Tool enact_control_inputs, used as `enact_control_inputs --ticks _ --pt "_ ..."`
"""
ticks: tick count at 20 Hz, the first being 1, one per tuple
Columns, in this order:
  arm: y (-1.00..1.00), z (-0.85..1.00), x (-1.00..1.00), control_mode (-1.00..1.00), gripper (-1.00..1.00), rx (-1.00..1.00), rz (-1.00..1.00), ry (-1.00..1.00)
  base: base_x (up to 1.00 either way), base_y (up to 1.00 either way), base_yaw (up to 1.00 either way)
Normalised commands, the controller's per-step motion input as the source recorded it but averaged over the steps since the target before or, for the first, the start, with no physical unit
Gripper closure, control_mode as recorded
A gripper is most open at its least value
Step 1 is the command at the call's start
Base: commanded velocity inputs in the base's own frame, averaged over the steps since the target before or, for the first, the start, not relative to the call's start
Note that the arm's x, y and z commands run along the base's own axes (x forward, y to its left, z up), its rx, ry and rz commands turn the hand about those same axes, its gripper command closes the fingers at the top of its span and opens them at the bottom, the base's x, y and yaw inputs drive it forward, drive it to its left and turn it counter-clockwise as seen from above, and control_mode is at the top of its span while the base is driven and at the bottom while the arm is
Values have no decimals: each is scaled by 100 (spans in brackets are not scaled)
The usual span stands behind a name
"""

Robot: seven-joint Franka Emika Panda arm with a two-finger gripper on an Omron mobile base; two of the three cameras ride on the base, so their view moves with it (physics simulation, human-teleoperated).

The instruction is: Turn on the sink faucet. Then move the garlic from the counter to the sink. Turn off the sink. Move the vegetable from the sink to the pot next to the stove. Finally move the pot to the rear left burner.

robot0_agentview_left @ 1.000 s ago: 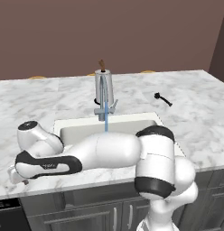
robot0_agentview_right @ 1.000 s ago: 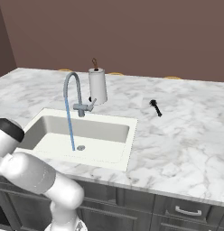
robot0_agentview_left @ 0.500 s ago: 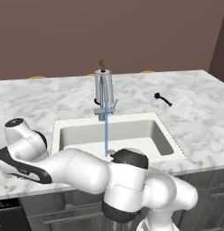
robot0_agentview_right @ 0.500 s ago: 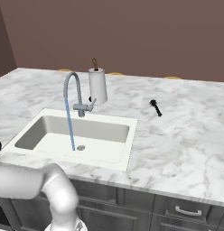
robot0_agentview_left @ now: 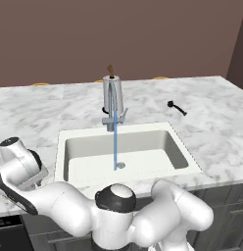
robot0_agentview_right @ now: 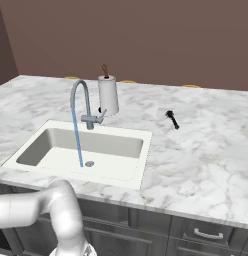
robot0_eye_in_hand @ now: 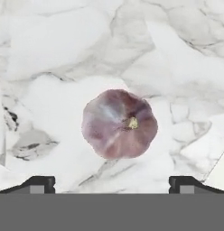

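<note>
Between the fingertips [robot0_eye_in_hand: 39, 182] of the gripper [robot0_eye_in_hand: 112, 184] spread wide — only their dark ends visible — nothing held, garlic [robot0_eye_in_hand: 119, 123] lying below on the counter [robot0_eye_in_hand: 50, 54] untouched, stem up, sink faucet [robot0_agentview_left: 112, 105] running a blue stream into the sink [robot0_agentview_left: 94, 175], gripper itself hidden behind the arm in the left base view.

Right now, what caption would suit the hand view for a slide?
Open tool poised over a garlic bulb lying on the marble counter.
</note>
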Motion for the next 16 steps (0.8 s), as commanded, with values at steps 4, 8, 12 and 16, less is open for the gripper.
enact_control_inputs --ticks 4,8,12,16 --pt "0 -22 21 -100 -100 0 7 -6 0 0 0" --pt "11 -26 18 -100 -100 0 6 -2 0 0 0" --pt "11 -25 20 -100 -100 0 6 -1 0 0 0" --pt "17 -24 15 -100 -100 0 8 0 0 0 0"
